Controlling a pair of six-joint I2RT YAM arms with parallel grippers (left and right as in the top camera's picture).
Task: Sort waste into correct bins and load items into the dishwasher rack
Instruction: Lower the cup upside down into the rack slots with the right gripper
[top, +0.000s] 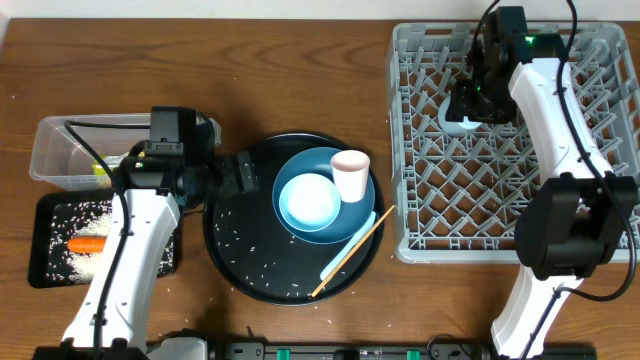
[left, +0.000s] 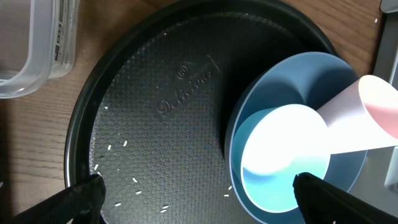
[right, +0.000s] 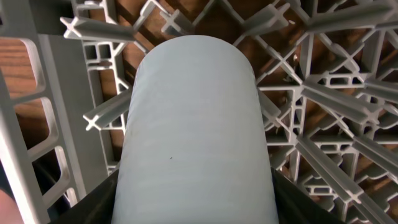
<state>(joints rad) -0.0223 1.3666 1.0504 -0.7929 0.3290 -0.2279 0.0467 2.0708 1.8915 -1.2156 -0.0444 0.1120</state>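
Pegs of the dishwasher rack (right: 323, 93) crowd round my right claw (right: 196, 205), which pinches the small light-blue cup (right: 193, 124) inside it. My left claw (left: 199, 199) hangs spread over the round black tray (left: 155, 93), with the pale-blue bowl (left: 283, 165) and small pink cup (left: 367, 118) near one finger and loose white rice grains (left: 124, 144) beneath.

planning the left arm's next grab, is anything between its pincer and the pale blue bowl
Nothing visible. The open left pincer faces the pale-blue bowl across bare round tray with only scattered rice grains. The pink cup stands on the bowl's far side.
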